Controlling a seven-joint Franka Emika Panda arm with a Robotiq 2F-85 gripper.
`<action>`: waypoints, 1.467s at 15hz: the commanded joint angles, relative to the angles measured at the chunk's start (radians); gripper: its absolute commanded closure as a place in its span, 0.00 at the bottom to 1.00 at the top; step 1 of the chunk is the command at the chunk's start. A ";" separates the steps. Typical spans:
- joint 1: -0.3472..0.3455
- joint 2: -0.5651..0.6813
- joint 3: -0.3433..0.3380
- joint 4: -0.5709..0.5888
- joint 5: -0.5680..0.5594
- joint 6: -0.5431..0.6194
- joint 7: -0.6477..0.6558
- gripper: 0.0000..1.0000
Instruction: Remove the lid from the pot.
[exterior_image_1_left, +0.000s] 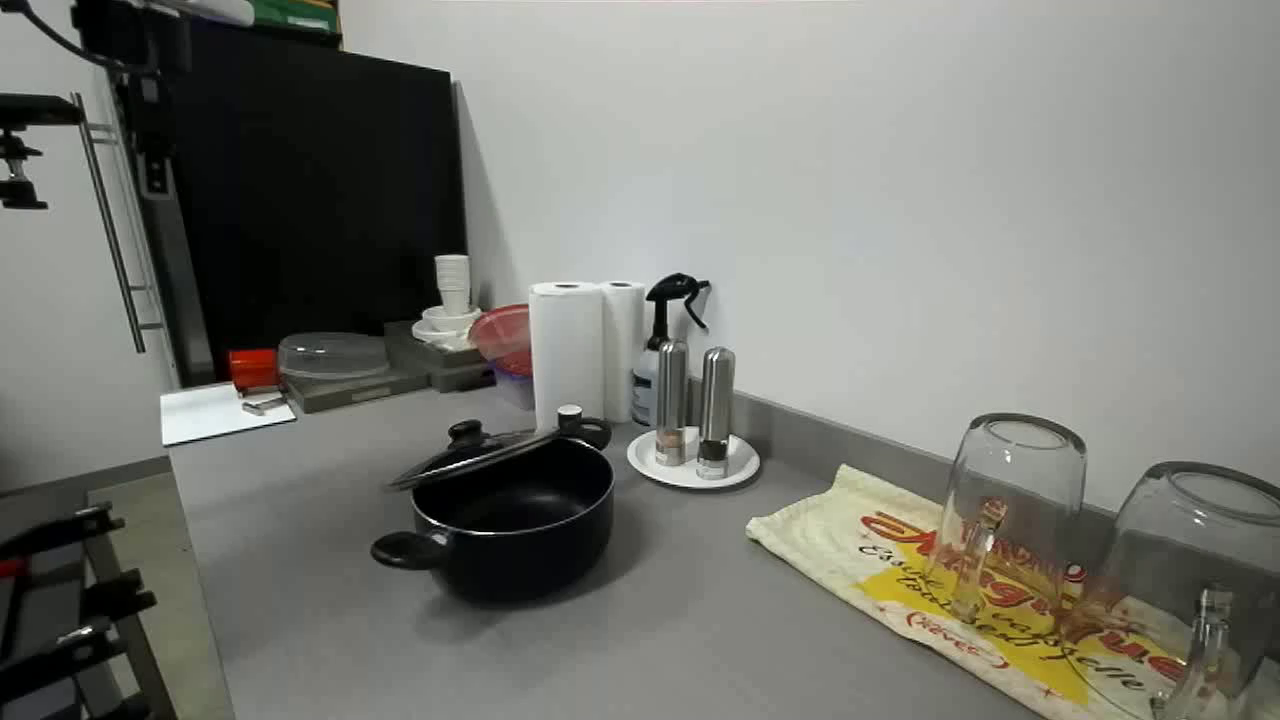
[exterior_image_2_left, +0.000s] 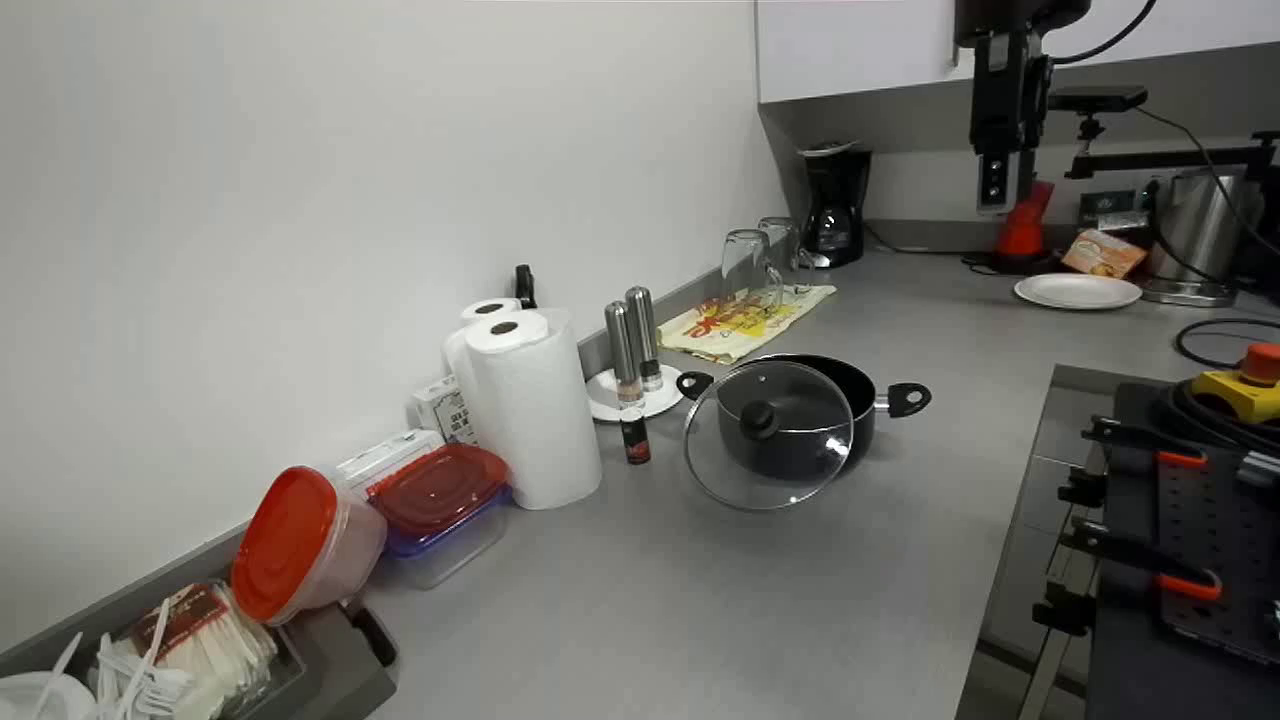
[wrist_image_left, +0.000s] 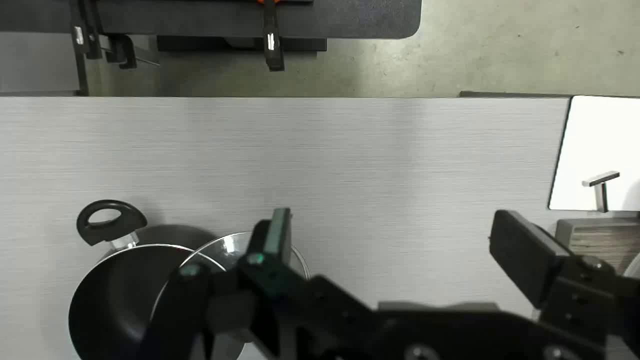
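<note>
The black pot (exterior_image_1_left: 525, 570) is standing on the gray counter (exterior_image_1_left: 330, 560); its see-through lid (exterior_image_2_left: 770, 460) is leaning on the rim, all tilted, and poking out past one side; the gripper (wrist_image_left: 392, 225) is hanging high up, well apart from the lid, with its fingers (wrist_image_left: 525, 255) standing wide apart; two shiny shakers (exterior_image_1_left: 716, 410) are standing on a white plate (exterior_image_1_left: 742, 462) near the pot.

Two paper rolls (exterior_image_1_left: 566, 352) stand upright on the table (exterior_image_2_left: 700, 610), near a spray bottle (exterior_image_1_left: 645, 388); two metal-topped mills (exterior_image_1_left: 716, 408) share a white dish (exterior_image_1_left: 744, 461); two glass mugs (exterior_image_1_left: 1018, 505) rest on a lettered cloth (exterior_image_1_left: 868, 560); in an exterior view a coffee maker (exterior_image_2_left: 838, 195) stands beyond the mugs, and a white plate (exterior_image_2_left: 1078, 291) lies near a metal vessel (exterior_image_2_left: 1186, 232); red-lidded tubs (exterior_image_2_left: 310, 545) sit by the rolls; a metal piece (wrist_image_left: 601, 193) lies on a white panel (wrist_image_left: 602, 137).
</note>
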 joint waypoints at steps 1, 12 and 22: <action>-0.008 0.000 0.006 0.002 0.003 -0.003 -0.004 0.00; -0.067 0.069 0.063 0.159 -0.166 0.024 0.041 0.00; -0.183 0.593 0.302 0.566 -0.772 0.021 0.221 0.00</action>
